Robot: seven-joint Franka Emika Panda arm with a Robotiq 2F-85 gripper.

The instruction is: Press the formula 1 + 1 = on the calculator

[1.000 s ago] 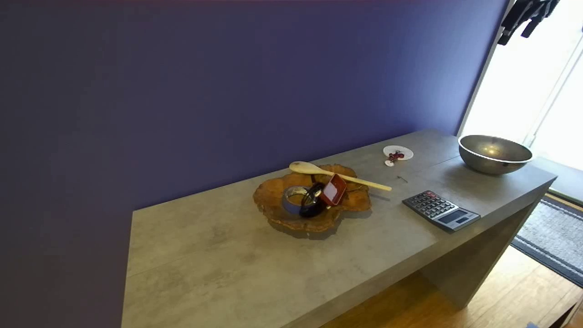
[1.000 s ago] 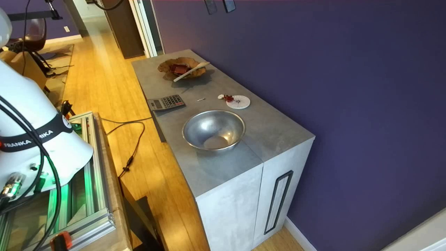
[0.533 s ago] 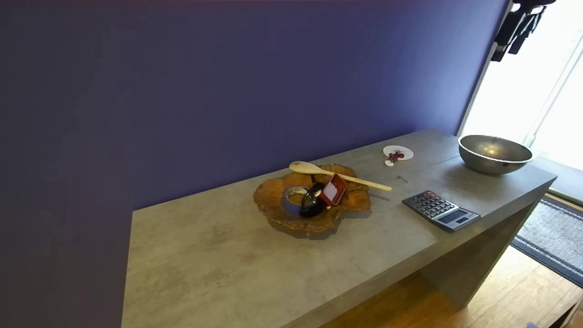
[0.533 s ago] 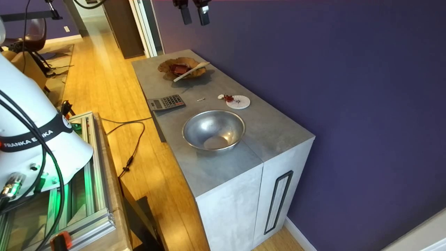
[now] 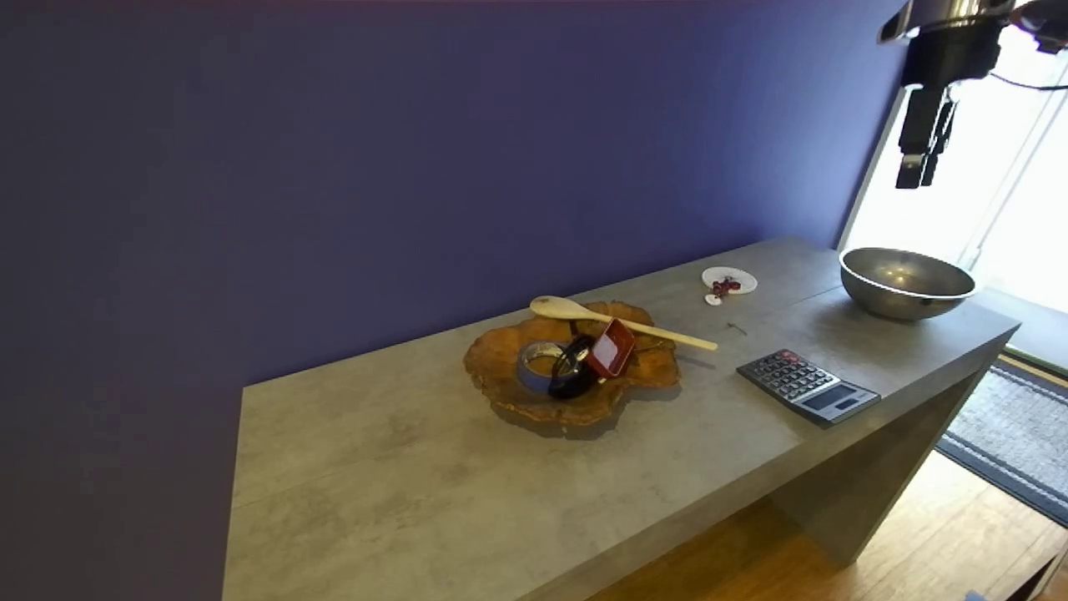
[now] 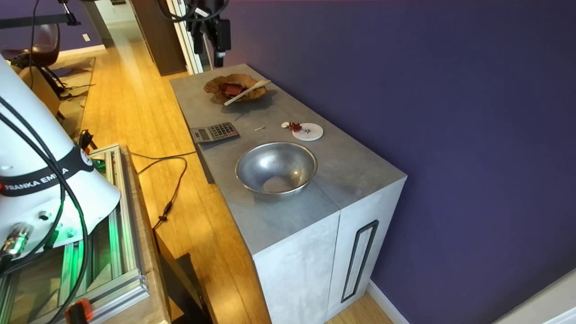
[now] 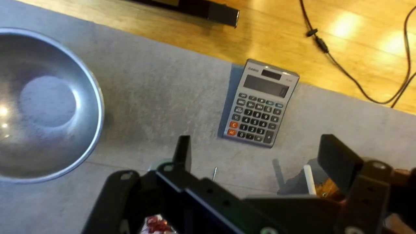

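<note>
The wrist view is looking down on a long grey counter (image 7: pixel 156 81), and in an exterior view the white Franka arm (image 6: pixel 40 121) is standing beside it. On the counter a carved wooden bowl (image 5: pixel 496 355) and a metal mixing bowl (image 7: pixel 48 100) are standing well apart. The Robotiq gripper (image 7: pixel 255 143) is hanging well above the counter in both exterior views, its two fingers (image 7: pixel 184 149) standing wide apart, gripping nothing and touching nothing. The Casio desk calculator (image 7: pixel 261 104) is lying face up between the bowls, its top end reaching the counter's edge on the arm's side; whether it is overhanging, I am not able to tell. Its display (image 7: pixel 266 86) is seemingly showing a single digit, perhaps a zero, so I am guessing that lining up for the first press is the step in hand, with none of the formula entered. Below, the tall plus key (image 7: pixel 268 136) is filling the bottom right corner, the equals key (image 7: pixel 258 138) is sitting just beside it, and the 1 key (image 7: pixel 243 127) is lying towards the opposite side. The next move, I am thinking, is calling for bringing the fingers together into one narrow tip, centring it over the 1, then pressing lightly and straight down; a broad or slanting touch would be risking the neighbours.
</note>
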